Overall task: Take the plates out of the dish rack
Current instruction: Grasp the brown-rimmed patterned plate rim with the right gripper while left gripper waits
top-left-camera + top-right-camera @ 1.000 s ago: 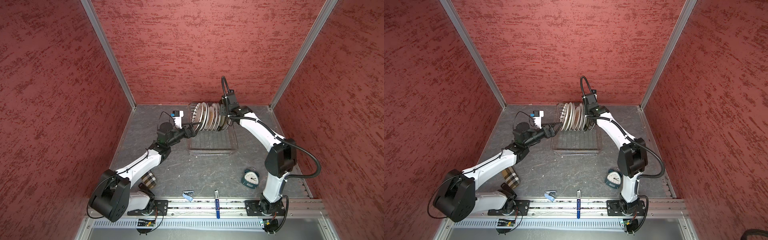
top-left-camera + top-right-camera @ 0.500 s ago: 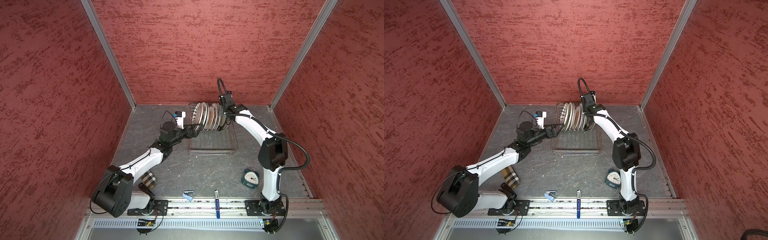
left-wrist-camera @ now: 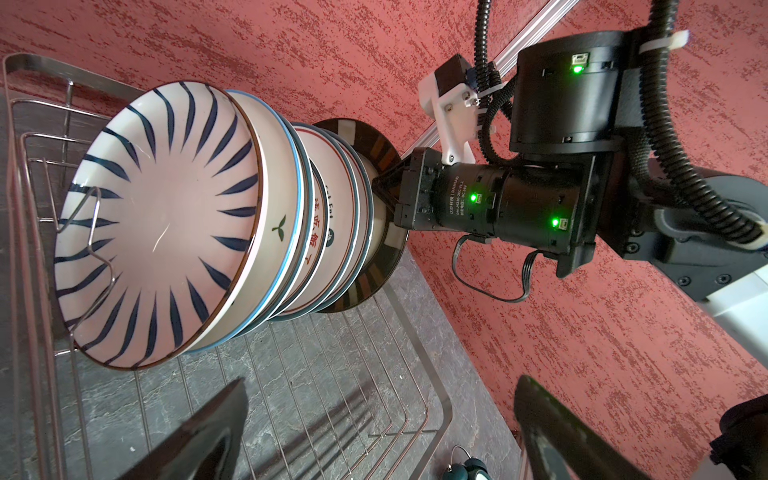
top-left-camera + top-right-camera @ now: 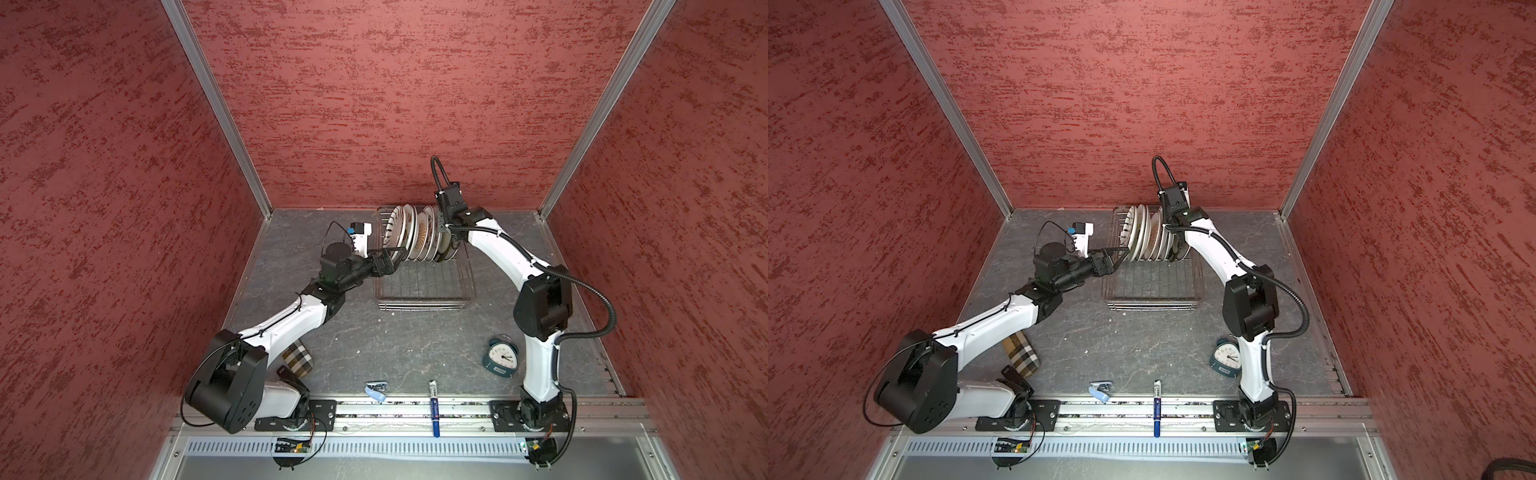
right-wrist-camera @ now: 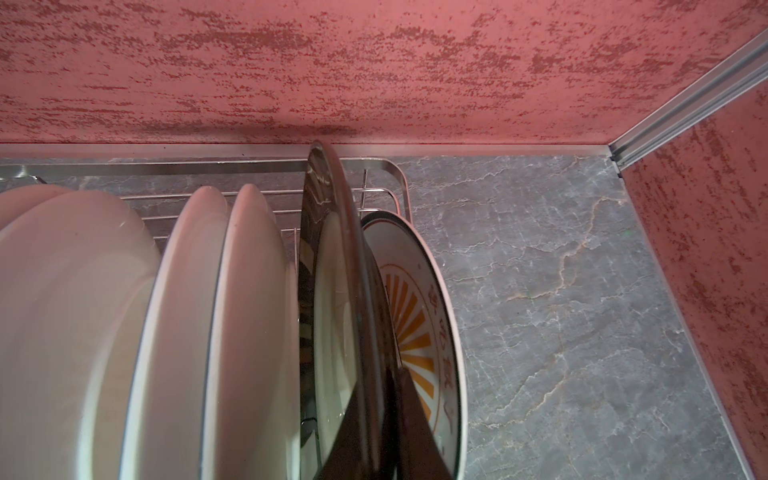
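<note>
The dish rack (image 4: 424, 282) (image 4: 1150, 282) stands at the back of the table in both top views, with several plates (image 4: 411, 232) (image 4: 1144, 232) upright in a row at its far end. In the left wrist view a blue-dash plate (image 3: 162, 224) fronts the row and a dark-rimmed plate (image 3: 374, 266) is near its far end. My right gripper (image 5: 386, 415) (image 4: 446, 237) comes down from above and is shut on the dark-rimmed plate's (image 5: 332, 249) rim, next to an orange sunburst plate (image 5: 415, 316). My left gripper (image 3: 378, 386) (image 4: 397, 257) hangs open at the rack's left side, holding nothing.
A teal alarm clock (image 4: 500, 359) stands front right beside the right arm. A pen (image 4: 434, 409) and a blue clip (image 4: 376, 388) lie at the front rail. A plaid roll (image 4: 297, 359) lies under the left arm. The red back wall is close behind the rack.
My right gripper has closed on the dark-rimmed plate's rim and its arm has swung a little left. My left gripper has hardly moved.
</note>
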{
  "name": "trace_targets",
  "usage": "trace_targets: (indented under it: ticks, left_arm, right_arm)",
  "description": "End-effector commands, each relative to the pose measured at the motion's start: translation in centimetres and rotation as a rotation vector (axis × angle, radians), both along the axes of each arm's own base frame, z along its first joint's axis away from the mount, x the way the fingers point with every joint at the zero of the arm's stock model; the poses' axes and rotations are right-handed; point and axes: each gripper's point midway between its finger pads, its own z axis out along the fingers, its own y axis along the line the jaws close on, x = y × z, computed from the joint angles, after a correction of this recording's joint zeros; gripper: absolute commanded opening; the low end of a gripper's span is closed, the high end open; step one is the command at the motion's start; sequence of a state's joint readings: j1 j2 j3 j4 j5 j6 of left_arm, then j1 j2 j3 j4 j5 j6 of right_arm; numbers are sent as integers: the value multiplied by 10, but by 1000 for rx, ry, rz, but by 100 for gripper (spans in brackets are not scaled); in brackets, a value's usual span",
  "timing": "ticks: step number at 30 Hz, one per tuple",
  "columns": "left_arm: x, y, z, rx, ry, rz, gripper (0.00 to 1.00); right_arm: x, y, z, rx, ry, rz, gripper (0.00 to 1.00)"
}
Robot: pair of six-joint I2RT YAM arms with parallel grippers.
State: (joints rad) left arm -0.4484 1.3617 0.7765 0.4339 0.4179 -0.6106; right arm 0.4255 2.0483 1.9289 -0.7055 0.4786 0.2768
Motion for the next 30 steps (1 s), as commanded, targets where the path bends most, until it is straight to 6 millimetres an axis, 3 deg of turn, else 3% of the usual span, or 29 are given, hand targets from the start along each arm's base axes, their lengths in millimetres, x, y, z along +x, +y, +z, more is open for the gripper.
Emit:
trace_targets:
  ticks: [1, 3, 14, 23, 30]
  left_arm:
    - [4, -5, 10, 12, -48, -15, 99]
    - [5, -7, 11, 21, -51, -19, 99]
    - [7, -2, 11, 32, -55, 10, 99]
    - [10, -2, 10, 31, -44, 22, 99]
    - [9, 2, 14, 26, -45, 43, 99]
  right_arm:
    - [14, 4, 6, 20, -40, -18, 4]
    - [16, 4, 15, 5, -59, -16, 0]
    - [18, 7, 71, -56, -169, -25, 0]
    - [4, -4, 122, -108, -252, -60, 0]
    - [-13, -16, 141, -155, -269, -90, 0]
